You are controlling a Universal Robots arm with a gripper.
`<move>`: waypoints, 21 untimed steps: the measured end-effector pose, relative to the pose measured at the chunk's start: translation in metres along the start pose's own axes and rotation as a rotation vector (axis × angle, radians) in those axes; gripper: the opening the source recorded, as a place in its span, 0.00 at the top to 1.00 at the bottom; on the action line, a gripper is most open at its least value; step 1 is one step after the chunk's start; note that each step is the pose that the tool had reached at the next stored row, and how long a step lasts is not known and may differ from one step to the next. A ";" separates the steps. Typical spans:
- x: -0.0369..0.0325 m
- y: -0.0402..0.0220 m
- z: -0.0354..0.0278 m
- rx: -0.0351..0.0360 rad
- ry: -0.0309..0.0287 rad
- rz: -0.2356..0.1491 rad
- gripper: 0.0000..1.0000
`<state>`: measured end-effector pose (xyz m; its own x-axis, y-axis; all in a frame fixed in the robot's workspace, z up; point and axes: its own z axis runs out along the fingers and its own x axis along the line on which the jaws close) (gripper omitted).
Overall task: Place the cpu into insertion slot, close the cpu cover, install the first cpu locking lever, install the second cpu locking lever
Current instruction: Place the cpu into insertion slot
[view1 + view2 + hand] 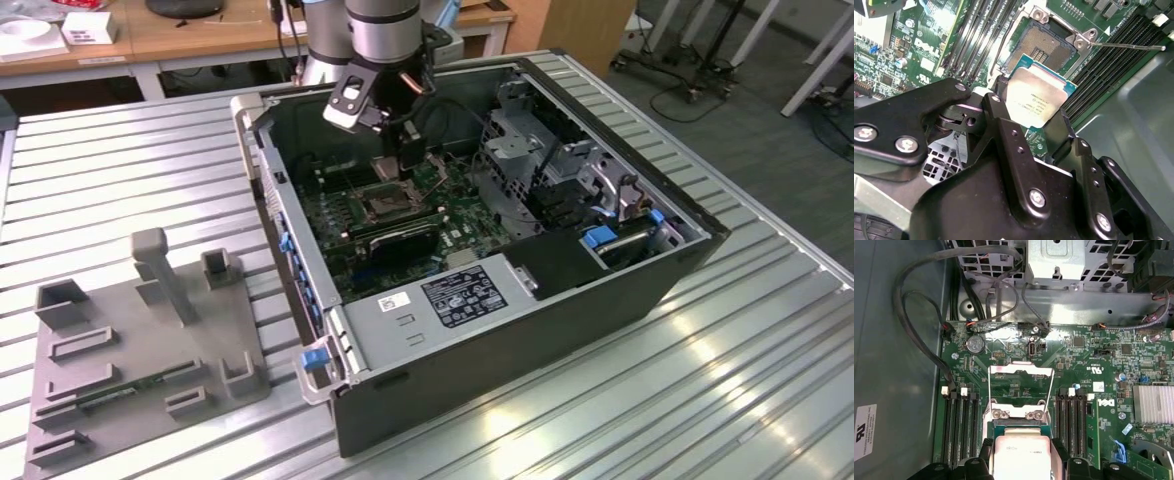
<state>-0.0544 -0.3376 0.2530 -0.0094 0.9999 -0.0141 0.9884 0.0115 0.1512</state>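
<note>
The gripper is clamping the cpu by two opposite edges, its fingers narrowed to the chip's width. In both wrist views the cpu is sitting between the fingertips with its pale metal top facing the camera, and the gripper is pinching it from either side. The chip is hanging above the board, close to the socket but not in it. The socket's contact field is lying bare, and in the second wrist view the cpu is overlapping only its near edge. In the first wrist view the cover is standing open, swung up off the socket, just beyond the cpu. A lever is sticking out from the socket's corner. In the exterior view the gripper is reaching down into the open case, which is lying on a slatted table.
</note>
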 end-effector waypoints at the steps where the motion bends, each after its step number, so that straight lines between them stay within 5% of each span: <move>1: 0.0000 0.0000 0.0002 0.0028 0.0003 0.000 0.46; 8: 0.0000 -0.0003 0.0016 0.0401 0.0075 0.001 0.46; 15: 0.0001 -0.0005 0.0033 0.0432 0.0081 0.001 0.46; 21: 0.0002 -0.0019 0.0130 0.0433 0.0081 -0.001 0.46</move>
<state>-0.0543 -0.3376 0.2398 -0.0118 0.9999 -0.0063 0.9940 0.0124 0.1082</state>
